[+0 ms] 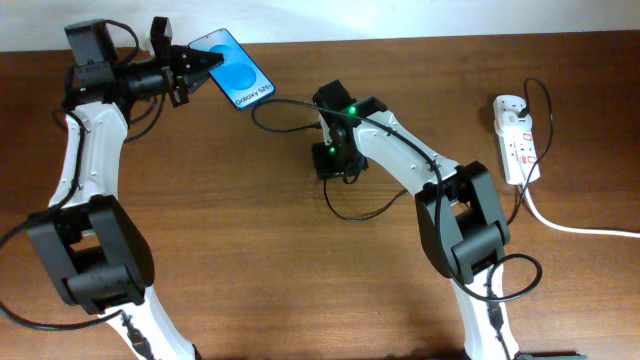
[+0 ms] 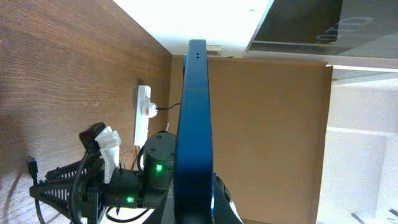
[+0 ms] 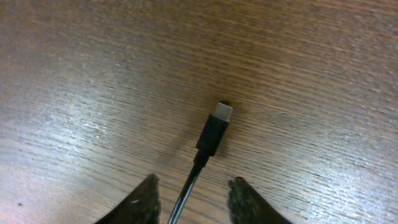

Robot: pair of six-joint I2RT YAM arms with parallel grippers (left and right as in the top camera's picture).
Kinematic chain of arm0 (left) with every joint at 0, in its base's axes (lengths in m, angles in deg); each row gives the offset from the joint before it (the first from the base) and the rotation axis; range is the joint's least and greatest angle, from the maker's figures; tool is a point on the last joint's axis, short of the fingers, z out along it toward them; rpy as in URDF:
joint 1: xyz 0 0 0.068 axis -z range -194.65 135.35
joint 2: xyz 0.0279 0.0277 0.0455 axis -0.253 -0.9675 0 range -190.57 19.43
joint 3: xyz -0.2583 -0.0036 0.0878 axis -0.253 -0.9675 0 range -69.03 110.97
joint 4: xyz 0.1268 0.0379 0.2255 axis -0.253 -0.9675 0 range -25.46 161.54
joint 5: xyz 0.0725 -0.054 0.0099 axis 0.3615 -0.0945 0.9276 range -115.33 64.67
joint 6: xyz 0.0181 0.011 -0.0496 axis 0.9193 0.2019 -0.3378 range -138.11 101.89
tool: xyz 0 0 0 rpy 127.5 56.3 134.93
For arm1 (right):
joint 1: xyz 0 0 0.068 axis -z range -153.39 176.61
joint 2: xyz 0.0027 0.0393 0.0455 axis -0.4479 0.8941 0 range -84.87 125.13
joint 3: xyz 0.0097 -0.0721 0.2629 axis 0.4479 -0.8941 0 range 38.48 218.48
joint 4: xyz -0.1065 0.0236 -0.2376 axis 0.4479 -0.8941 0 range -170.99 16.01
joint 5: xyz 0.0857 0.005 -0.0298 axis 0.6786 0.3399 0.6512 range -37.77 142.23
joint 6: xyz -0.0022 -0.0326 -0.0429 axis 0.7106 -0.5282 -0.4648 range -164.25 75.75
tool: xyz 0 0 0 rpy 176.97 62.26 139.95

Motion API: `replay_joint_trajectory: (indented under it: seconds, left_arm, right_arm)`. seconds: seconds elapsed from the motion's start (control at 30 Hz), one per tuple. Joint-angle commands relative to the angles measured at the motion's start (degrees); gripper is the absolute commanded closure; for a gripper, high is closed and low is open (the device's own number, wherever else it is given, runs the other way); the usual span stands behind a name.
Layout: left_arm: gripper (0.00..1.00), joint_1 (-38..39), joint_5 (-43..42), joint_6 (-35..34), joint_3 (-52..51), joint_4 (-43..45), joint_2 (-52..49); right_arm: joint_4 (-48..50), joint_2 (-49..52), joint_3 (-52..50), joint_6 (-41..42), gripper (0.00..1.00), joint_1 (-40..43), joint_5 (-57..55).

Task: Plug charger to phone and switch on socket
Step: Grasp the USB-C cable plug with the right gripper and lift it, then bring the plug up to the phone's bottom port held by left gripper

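Observation:
My left gripper (image 1: 190,72) is shut on the phone (image 1: 237,68), holding it off the table at the back left with its blue screen up. The left wrist view shows the phone edge-on (image 2: 196,118) between my fingers (image 2: 200,208). The charger cable (image 1: 362,212) loops over the middle of the table. Its black plug tip (image 3: 215,129) lies flat on the wood. My right gripper (image 3: 194,194) is open, low over the table, with a finger on each side of the cable just behind the plug. In the overhead view the right gripper (image 1: 335,162) hides the plug. The socket (image 1: 515,135) lies at the right.
The socket's thick white cord (image 1: 575,226) runs off the right edge. A black adapter cable rises from the socket's far end (image 1: 537,95). The socket also shows in the left wrist view (image 2: 143,115), beyond the right arm (image 2: 134,183). A white wall borders the table's back edge.

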Motion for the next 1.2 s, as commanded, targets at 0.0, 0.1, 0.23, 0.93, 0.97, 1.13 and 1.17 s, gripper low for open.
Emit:
replay_joint_trajectory:
  seconds: [0.0,0.1,0.23,0.93,0.97,1.13,1.17]
  left_arm:
    - [1.0,0.2,-2.56,0.5,0.87,0.48,0.11]
    - [1.0,0.2,-2.58,0.5,0.87,0.48,0.11]
    - [1.0,0.2,-2.73,0.5,0.87,0.48,0.11]
    - [1.0,0.2,-9.31,0.59,0.87,3.78,0.11]
    - [1.0,0.24,-10.16,0.55,0.87,5.11,0.11]
    - [1.0,1.33,-10.03,3.37,0.87,5.46,0.11]
    - [1.0,1.44,-9.92,3.61,0.87,5.46,0.11]
  right_arm:
    - [0.24,1.11,1.2,-0.44,0.65,0.37,-0.83]
    - [0.66,1.49,1.2,-0.74,0.65,0.46,-0.74]
    - [1.01,2.36,1.2,-1.11,0.72,1.25,1.57]
    - [-11.06,-12.31,1.25,-20.65,0.96,7.43,28.48]
    - [-11.32,-13.09,1.25,-20.65,0.96,7.65,30.53]
    - [-10.8,-13.79,1.18,-20.59,0.96,7.72,41.48]
    - [-10.51,-13.79,1.18,-20.59,0.96,7.56,41.81]
